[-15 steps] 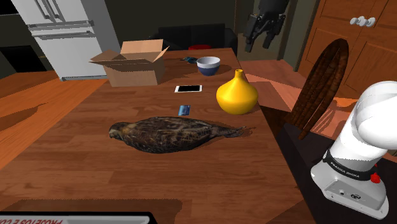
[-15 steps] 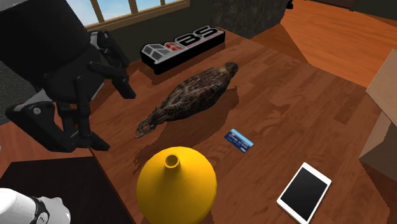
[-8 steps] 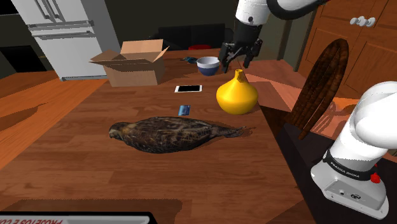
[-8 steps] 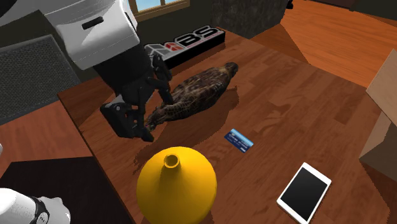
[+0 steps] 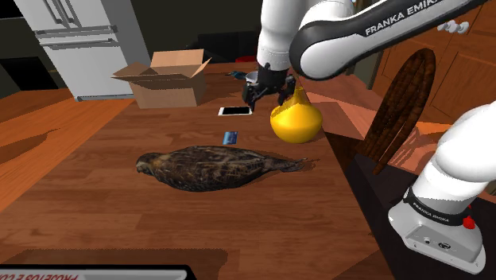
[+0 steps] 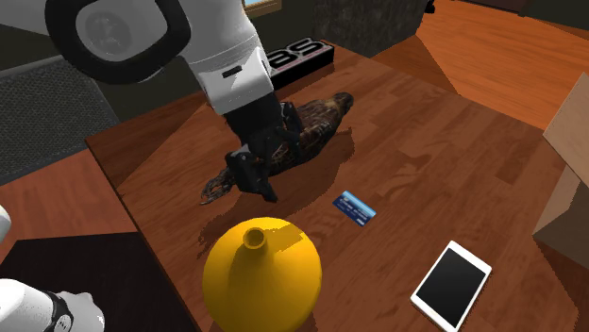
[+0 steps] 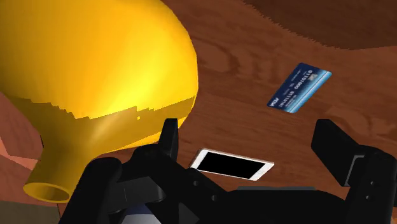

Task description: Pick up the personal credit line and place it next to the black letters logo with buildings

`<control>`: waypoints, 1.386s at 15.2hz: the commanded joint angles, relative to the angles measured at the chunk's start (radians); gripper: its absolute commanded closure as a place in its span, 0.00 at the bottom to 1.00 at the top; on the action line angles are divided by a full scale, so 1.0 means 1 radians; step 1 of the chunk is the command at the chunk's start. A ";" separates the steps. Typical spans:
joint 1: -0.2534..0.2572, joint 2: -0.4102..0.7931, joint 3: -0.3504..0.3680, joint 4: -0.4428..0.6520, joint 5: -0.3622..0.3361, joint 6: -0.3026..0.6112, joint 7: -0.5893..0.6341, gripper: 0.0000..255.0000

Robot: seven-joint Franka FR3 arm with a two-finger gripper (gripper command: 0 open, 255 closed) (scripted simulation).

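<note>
The fingers (image 7: 169,137) stand apart and grip nothing, which suits a hand that has not yet reached its target. In the wrist view the gripper (image 7: 249,143) looks down past a yellow vase (image 7: 95,70) that bulks close on one side. A phone (image 7: 232,164) lies on the table just beyond the fingers. The blue card (image 7: 299,88) rests flat farther out, toward the other finger and touching neither.

In the shoulder view the gripper hangs above the table (image 5: 79,191), just beside the vase's neck and roughly over the phone. The card lies nearer the camera, between the phone and a large brown bird (image 5: 211,167) stretched on its side. A strip of sign (image 5: 95,274) at the bottom edge is probably the logo, though it is too cut off to be sure.

In the second exterior view the card lies bare near the bird. The sign, black with buildings and letters, stands at the table's far end past the bird. The card will likely have to travel over or round the bird. Thin and flat as it is, it may be awkward to pinch.
</note>
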 commanded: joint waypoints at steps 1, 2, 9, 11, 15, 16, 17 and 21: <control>-0.062 0.087 0.081 0.036 -0.089 0.042 0.131 0.00; -0.094 0.133 0.121 0.059 -0.143 0.052 0.200 0.00; -0.178 0.559 0.287 0.300 -0.669 -0.064 0.736 0.00; -0.119 0.678 0.254 0.385 -0.787 -0.131 0.842 0.00; -0.033 0.814 0.189 0.495 -0.898 -0.198 0.939 0.00; -0.032 0.823 0.184 0.496 -0.907 -0.192 0.943 0.00; -0.032 0.831 0.178 0.496 -0.916 -0.186 0.947 0.00; -0.031 0.867 0.156 0.501 -0.952 -0.164 0.962 0.00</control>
